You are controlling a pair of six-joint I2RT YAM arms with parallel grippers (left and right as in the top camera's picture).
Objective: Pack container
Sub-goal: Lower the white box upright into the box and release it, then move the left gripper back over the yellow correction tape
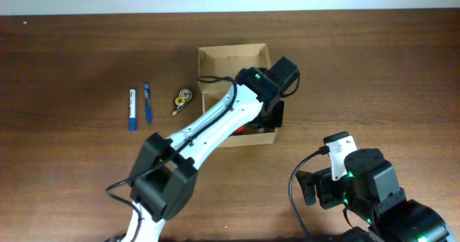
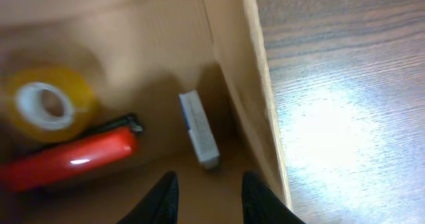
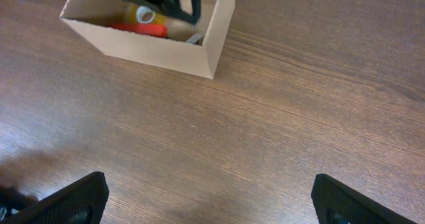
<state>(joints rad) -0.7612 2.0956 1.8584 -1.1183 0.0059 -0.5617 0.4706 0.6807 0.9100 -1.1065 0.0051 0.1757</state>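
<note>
Container (image 1: 231, 55) is seen mid-table, flap folded back for loading. Left gripper (image 2: 209, 201) is moving over it, jaws narrowly apart w/ nothing gripped, above a grey block (image 2: 198, 127). Right gripper (image 3: 209, 204) is parked wide open, clear of the box; pens (image 1: 132, 111) are seen unpacked.

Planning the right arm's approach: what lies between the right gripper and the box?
Nothing: in the right wrist view, only bare table stretches from the open right gripper to the box.
</note>
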